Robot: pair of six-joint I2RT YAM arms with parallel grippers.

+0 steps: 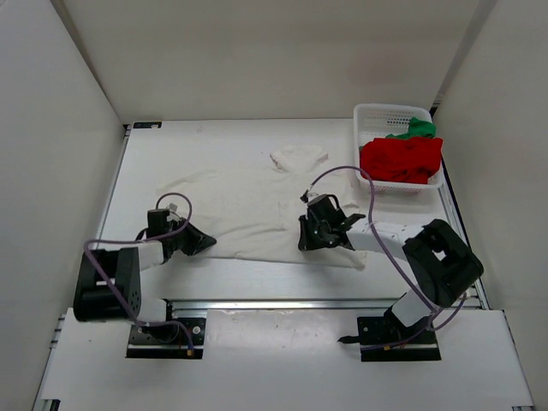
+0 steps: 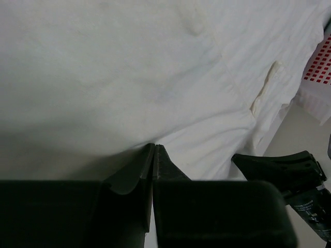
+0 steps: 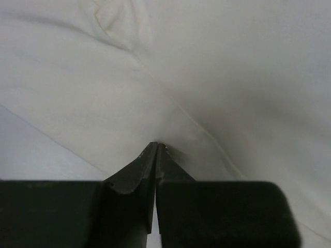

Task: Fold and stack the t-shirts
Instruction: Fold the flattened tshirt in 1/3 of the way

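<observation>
The cream-white t-shirt (image 1: 257, 201) lies spread out and lightly wrinkled on the table (image 1: 171, 145). Its neck opening points to the right and one side edge runs along the near side. The left hand (image 2: 154, 150) is at the cloth's near left corner with its jaws closed. The right hand (image 3: 156, 147) has its closed tips on the cloth by the near edge. The red t-shirt (image 1: 401, 160) sits crumpled in a white mesh basket (image 1: 368, 110) at the table's far right, heaped above the rim. The green t-shirt (image 1: 415, 128) is bunched behind it in the same basket, touching it, mostly hidden.
</observation>
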